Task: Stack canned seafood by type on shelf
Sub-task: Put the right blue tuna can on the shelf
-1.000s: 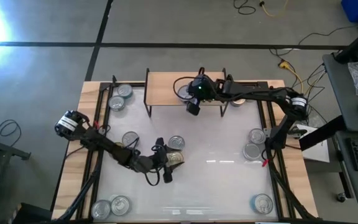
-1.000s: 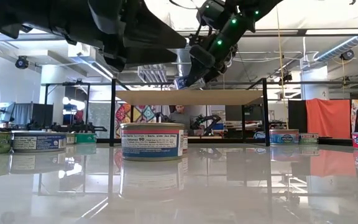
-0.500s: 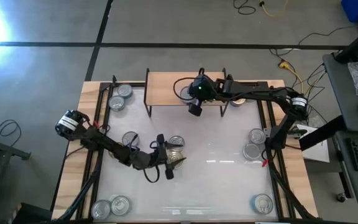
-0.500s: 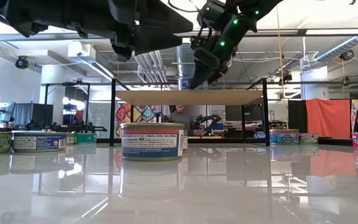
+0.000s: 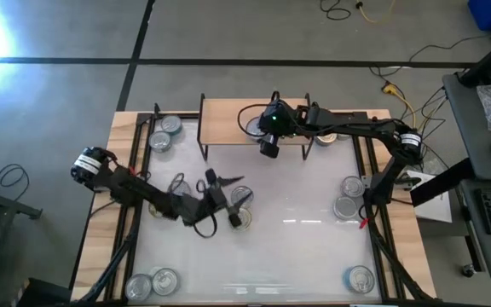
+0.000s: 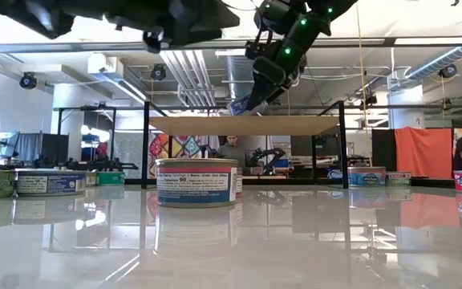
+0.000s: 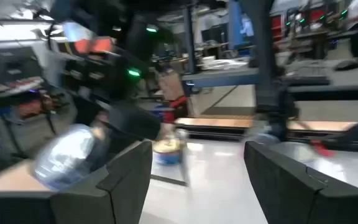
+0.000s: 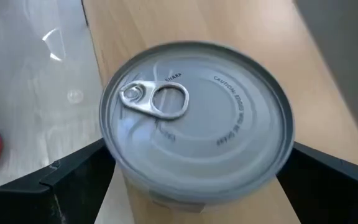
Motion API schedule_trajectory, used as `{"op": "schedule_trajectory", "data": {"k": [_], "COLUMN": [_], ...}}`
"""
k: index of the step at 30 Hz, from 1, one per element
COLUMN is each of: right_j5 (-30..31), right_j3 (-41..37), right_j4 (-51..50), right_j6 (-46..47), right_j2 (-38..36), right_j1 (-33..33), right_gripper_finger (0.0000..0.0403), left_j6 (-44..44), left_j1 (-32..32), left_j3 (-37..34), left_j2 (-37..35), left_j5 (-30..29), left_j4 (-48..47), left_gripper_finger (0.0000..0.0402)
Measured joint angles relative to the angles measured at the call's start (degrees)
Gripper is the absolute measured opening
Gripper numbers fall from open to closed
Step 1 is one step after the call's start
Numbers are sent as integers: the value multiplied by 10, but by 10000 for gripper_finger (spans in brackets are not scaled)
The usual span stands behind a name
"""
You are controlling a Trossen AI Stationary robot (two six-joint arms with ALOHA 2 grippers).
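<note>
Tins (image 5: pixel 167 130) are sitting at the counter's (image 5: pixel 305 230) far-left corner, with two more (image 5: pixel 153 282) at the near-left corner. The left end effector (image 5: pixel 222 182) is hovering over the counter's left-middle, its fingers spread with nothing between them, beside a silver-topped tin (image 5: pixel 240 197) standing on the white surface. Further right, the right end effector (image 5: pixel 263 149) is hanging over the shelf (image 5: pixel 228 115), its fingers (image 8: pixel 61 180) gripping a silver-topped tin (image 8: pixel 197 121) tilted above the light wood. Three more tins (image 5: pixel 349 196) are lying along the counter's right edge.
</note>
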Motion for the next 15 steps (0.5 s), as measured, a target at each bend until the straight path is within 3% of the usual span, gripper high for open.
{"op": "schedule_trajectory", "data": {"k": [4,8,12,15], "right_j5": [0,-1,-2,-14], "right_j3": [-1,-4,-5,-5], "right_j4": [-1,1,9,16], "right_j6": [-1,1,8,9], "right_j2": [0,0,1,1], "right_j1": [-1,-3,-3,-3], "right_gripper_finger": [400,400,400,400], "left_j6": [-13,-71,-99,-94], "left_j1": [86,195,278,309], "left_j3": [3,40,106,154], "left_j2": [-70,-120,-113,-71], "left_j5": [83,204,299,326], "left_j4": [-106,-247,-352,-405], "left_gripper_finger": [240,240,240,240]}}
